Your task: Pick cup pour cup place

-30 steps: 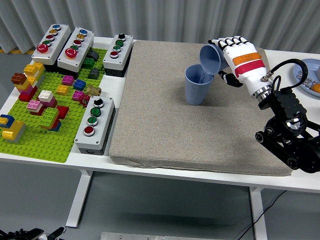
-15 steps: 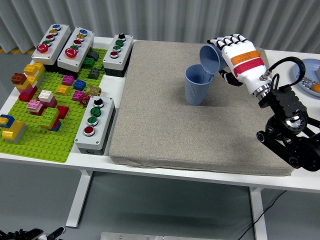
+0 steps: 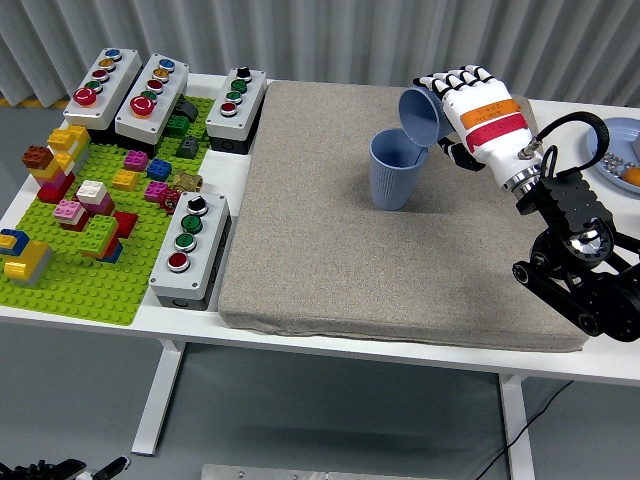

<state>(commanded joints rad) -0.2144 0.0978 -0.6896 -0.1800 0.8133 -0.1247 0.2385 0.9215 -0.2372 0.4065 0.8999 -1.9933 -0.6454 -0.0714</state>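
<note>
Two blue cups on a grey felt mat (image 3: pixel 330 250): one standing cup (image 3: pixel 396 170) upright near the mat's middle, one tilted cup (image 3: pixel 421 117) held above and just right of it, mouth turned down-left over the standing cup's rim.

Right hand (image 3: pixel 470 115): white, with orange and red bands, fingers (image 3: pixel 452 82) curled tight around the tilted cup; black arm runs down to the picture's right edge. Left arm: out of sight but for the hand's black fingers at the picture's bottom left corner.

Open room: mat bare across its near half and left strip; its near edge lies close to the white table's (image 3: pixel 80 310) front edge. Right of the mat, a pale blue plate (image 3: pixel 612 133) is cut off by the picture's edge, with an orange item on it.

Left of the mat, touching or just beside its edge: one grey button box (image 3: pixel 190 250) near the front, one button box (image 3: pixel 236 108) at the far corner. Further left, two more button boxes (image 3: pixel 125 90) side by side at the back, and a green baseplate (image 3: pixel 85 235) crowded with coloured bricks.

Writing: none legible.

Room: pleated grey curtain (image 3: pixel 330 40) behind the table; grey floor (image 3: pixel 330 420) below, with white table legs showing.
</note>
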